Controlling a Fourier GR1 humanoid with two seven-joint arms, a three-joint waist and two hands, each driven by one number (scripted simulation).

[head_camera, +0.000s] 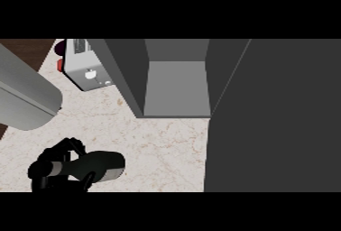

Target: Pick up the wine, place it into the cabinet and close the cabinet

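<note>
The left robot hand (54, 164) sits at the near left of the bench (153, 140), its black fingers curled round the wine (100, 166). The wine is a dark bottle roughly upright in that grasp, one end toward the right and the other end, the neck, showing at the left. Whether the bottle touches the bench surface or is lifted clear of it cannot be told. A tall grey object (23, 94) crosses the left edge of the view, further away than the hand.

The bench top is pale marble with light reddish veining. The cabinet (174, 88) stands at the far centre of the bench, open, with a grey interior floor and grey side walls visible. Its door (273, 117) is a large dark grey panel filling the right side of the view, swung toward the near edge. The wine lies well apart from the cabinet opening, to the near left of it.

A small light grey appliance (90, 72) stands just left of the cabinet, at the far left of the bench, with a red part on its left side.

The right robot hand does not show.
</note>
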